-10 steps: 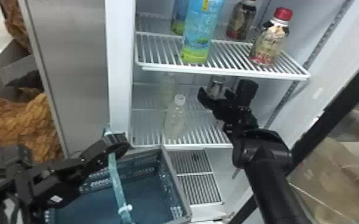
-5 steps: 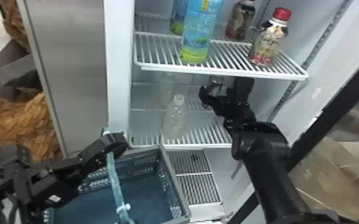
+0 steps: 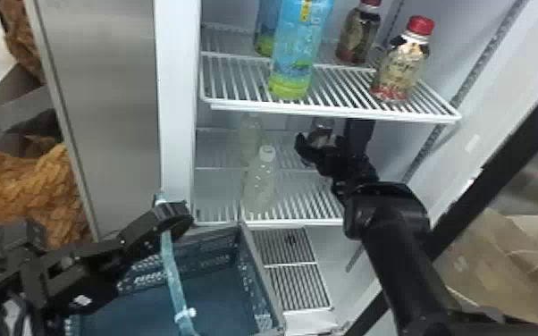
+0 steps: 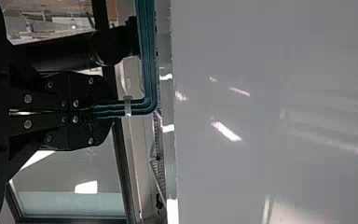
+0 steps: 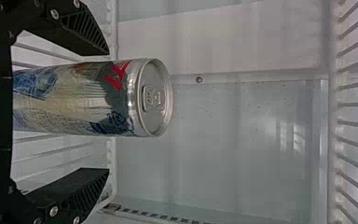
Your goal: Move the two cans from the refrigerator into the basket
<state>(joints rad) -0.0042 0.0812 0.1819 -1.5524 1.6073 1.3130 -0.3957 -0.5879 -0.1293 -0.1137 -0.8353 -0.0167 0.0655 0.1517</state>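
Under the upper shelf, my right gripper [image 3: 329,142] stands open around a silver can [image 3: 323,126]. In the right wrist view that can [image 5: 81,100] lies between the two parted fingers of the right gripper [image 5: 108,111], with a gap on both sides; its tab end is in plain sight. At the lower left, my left gripper [image 3: 173,215] holds the light-blue handle of the basket [image 3: 261,277]. Seen from the left wrist, the left gripper [image 4: 103,111] is closed on the blue handle [image 4: 148,60]. I cannot make out a second can.
Two clear bottles, the front one [image 3: 260,183], stand on the lower shelf left of my right gripper. Above, the wire shelf [image 3: 339,111] carries blue bottles and red-capped bottles. The refrigerator's side wall [image 3: 473,143] rises right of the right arm.
My right gripper has shifted slightly deeper beneath the upper shelf, around the can, with its forearm following up and a little left. The left arm has stayed still.
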